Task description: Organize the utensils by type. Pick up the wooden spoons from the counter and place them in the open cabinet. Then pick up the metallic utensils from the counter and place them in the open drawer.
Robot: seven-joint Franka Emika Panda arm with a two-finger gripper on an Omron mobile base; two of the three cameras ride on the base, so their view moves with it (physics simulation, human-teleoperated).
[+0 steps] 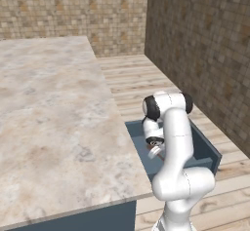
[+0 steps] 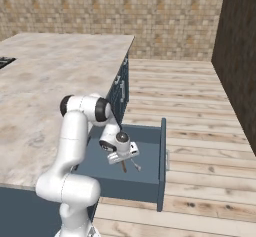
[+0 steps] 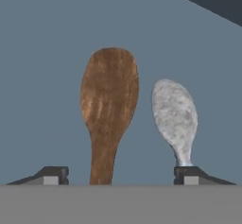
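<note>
Between the gripper (image 3: pixel 120 176) tips, brown spoon (image 3: pixel 109 95)

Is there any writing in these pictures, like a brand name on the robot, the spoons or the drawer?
None: no word, number, label or sign can be read in any view.
The white arm, the dark brown spoon, the silver spoon, the open drawer and the counter are all plain.
</note>
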